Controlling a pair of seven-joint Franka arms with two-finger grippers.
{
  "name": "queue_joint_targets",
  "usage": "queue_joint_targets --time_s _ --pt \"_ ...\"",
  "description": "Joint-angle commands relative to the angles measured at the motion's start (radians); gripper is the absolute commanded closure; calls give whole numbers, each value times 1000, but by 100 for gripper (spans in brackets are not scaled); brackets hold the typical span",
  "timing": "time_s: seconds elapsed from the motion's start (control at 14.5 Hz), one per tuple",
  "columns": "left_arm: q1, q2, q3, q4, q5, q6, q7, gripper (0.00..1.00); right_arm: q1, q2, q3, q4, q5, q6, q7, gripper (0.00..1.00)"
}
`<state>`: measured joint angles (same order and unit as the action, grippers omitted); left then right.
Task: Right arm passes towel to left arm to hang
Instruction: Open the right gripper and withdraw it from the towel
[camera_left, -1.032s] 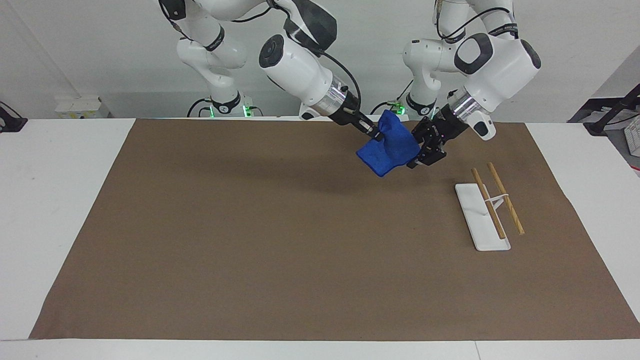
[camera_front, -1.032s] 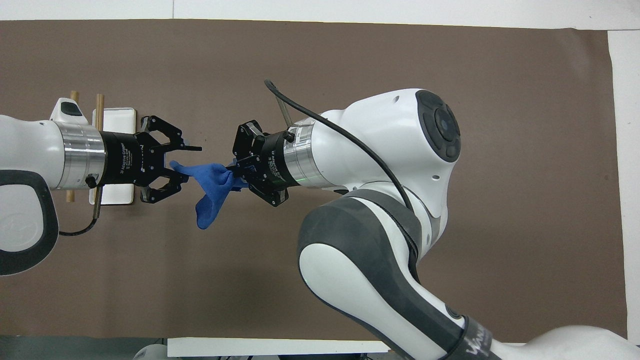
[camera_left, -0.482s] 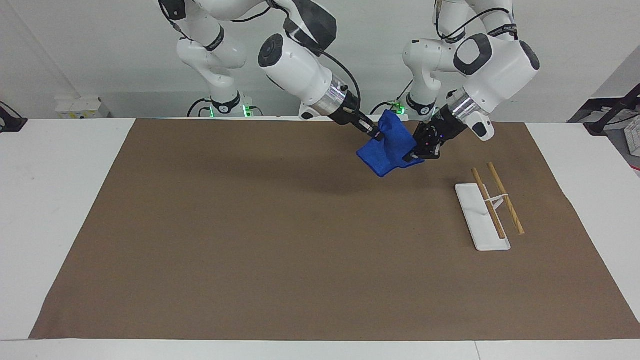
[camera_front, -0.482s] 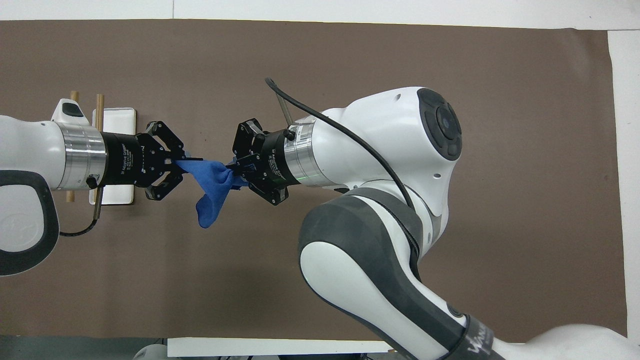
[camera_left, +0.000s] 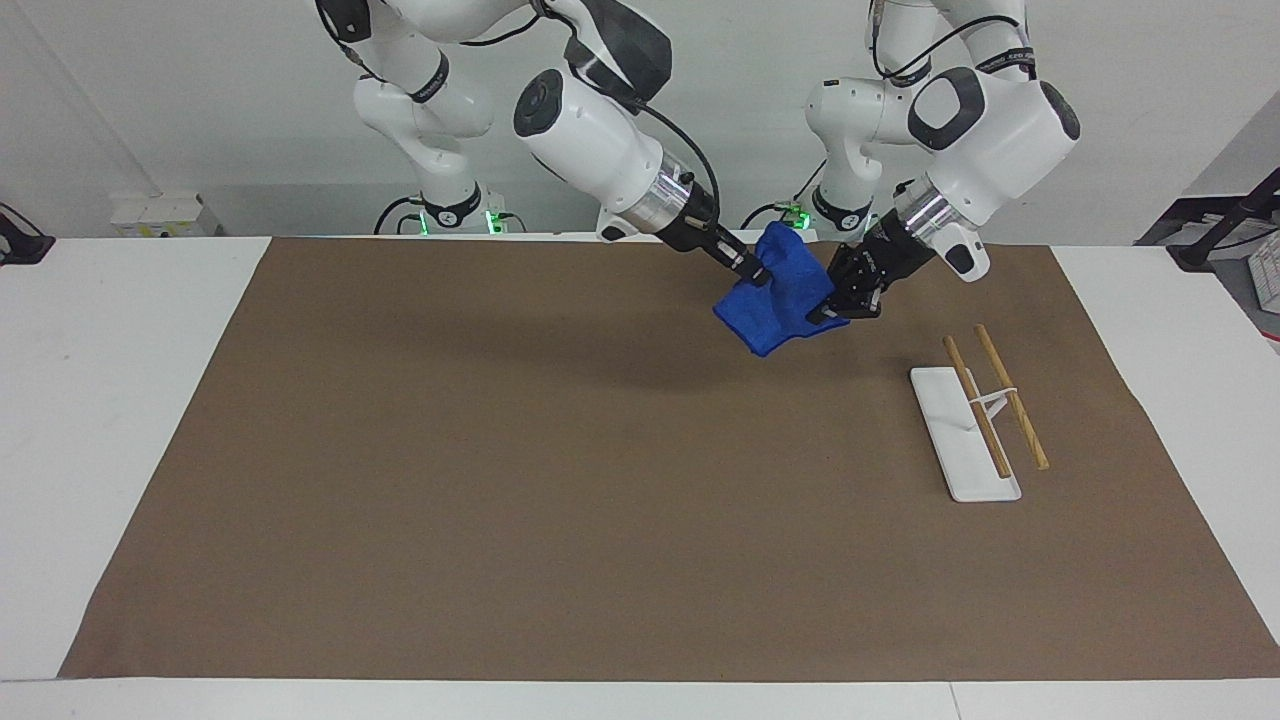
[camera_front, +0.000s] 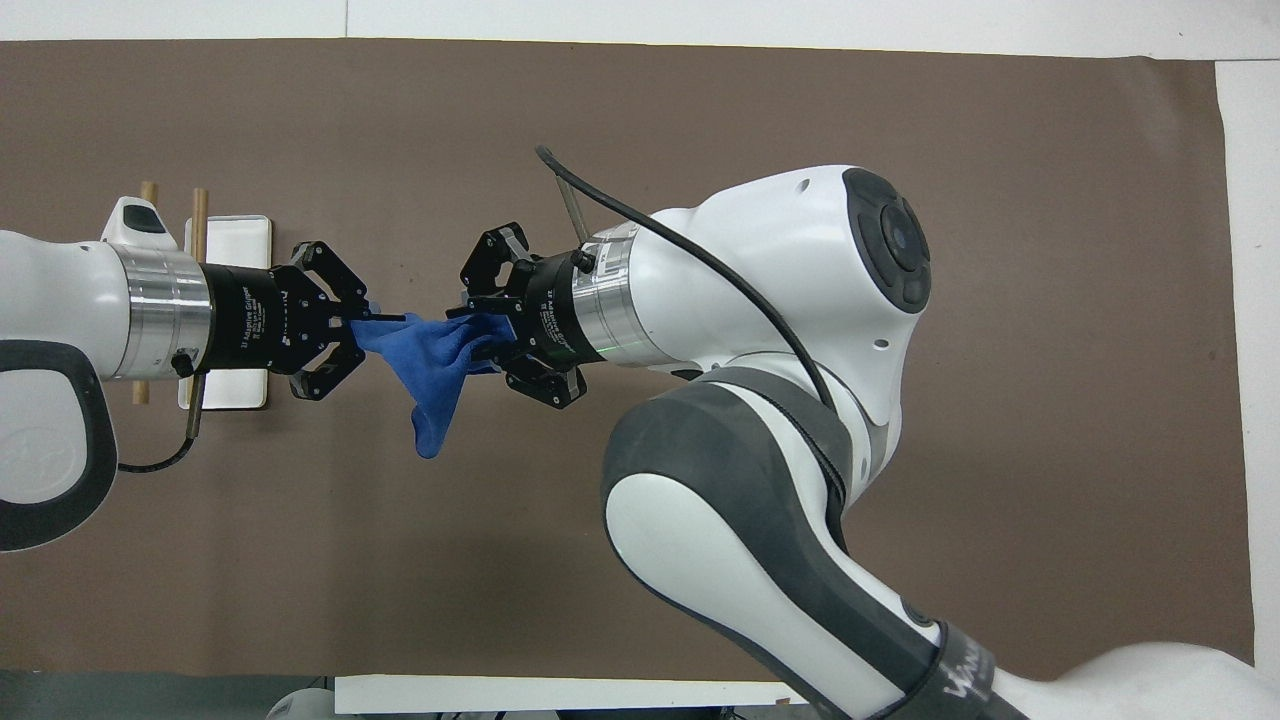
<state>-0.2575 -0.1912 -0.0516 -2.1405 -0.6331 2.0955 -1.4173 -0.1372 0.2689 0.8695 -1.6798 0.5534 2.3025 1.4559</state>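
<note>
The towel (camera_left: 780, 300) hangs between the left hand (camera_left: 822, 316) and right hand (camera_left: 758, 275), over the mat (camera_left: 560, 480). The rack (camera_left: 975, 425) stands near the surface's (camera_left: 120, 330) left-arm edge

Small white lettering reading "2F Adaptive Gripper" runs along the black body of the left gripper (camera_front: 375, 320) and also the right gripper (camera_front: 470, 330); other markings on the arms are illegible.
</note>
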Motion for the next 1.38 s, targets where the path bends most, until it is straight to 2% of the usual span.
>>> queue_joint_targets --time_s 0.0,0.21,0.41,0.55,0.69,0.89,1.17,1.31 --pt "-12 -16 13 -10 -14 20 -3 100 -13 10 13 17 -29 -3 -14 0" --pt "-3 15 13 36 -14 57 -2 100 -16 6 11 15 -145 -28 -136 0" --pt "-2 27 13 51 -14 73 27 100 -41 3 6 9 -408 -112 -316 0" --pt "0 27 15 51 -14 77 148 100 -76 -5 6 11 -577 -219 -510 0" --pt "27 27 15 51 -13 71 292 100 -126 -37 -3 9 -627 -293 -703 0" --pt "32 24 18 44 -14 61 460 100 -226 -95 -10 -6 -644 -336 -944 0" --pt "102 19 18 33 -8 58 584 100 -185 -163 -231 8 -644 -469 -1123 0" --pt "130 15 19 22 -7 46 627 100 -78 -198 -442 28 -627 -543 -1213 0"
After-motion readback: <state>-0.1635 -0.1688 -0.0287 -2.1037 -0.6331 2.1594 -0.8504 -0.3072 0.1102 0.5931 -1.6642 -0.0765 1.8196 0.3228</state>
